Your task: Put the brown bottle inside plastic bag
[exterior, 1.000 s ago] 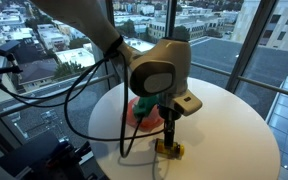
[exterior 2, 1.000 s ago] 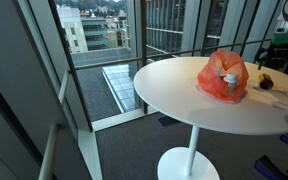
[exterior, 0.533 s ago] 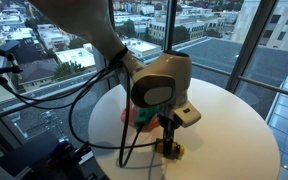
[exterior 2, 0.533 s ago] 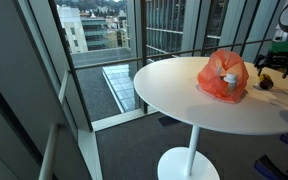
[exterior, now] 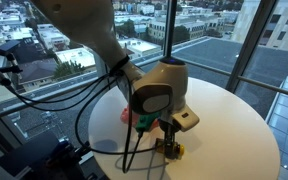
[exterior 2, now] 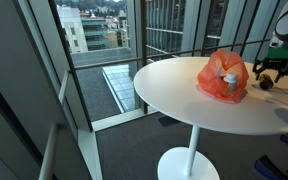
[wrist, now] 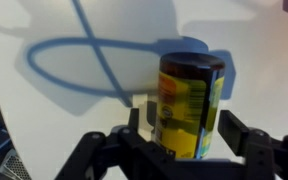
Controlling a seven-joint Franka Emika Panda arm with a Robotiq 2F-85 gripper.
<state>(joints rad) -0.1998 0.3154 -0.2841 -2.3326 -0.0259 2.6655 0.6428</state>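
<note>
The brown bottle (wrist: 190, 105) with a yellow label lies on its side on the white round table (exterior: 224, 120). In the wrist view it sits between the two fingers of my gripper (wrist: 184, 130), which is open, with a gap showing on the left side. In both exterior views the gripper (exterior: 169, 140) (exterior 2: 269, 68) is low over the bottle (exterior: 170, 149) (exterior 2: 267, 82) near the table edge. The orange plastic bag (exterior 2: 223, 77) lies beside it on the table, with something white inside. It is mostly hidden behind my wrist in an exterior view (exterior: 126, 114).
The table stands on a single pedestal (exterior 2: 189, 150) beside floor-to-ceiling windows (exterior 2: 94, 50). Black cables (exterior: 94, 100) hang from the arm over the table's near side. The table edge is close to the bottle.
The arm has come down and the gripper has lowered around the bottle. Bottle and bag have not moved.
</note>
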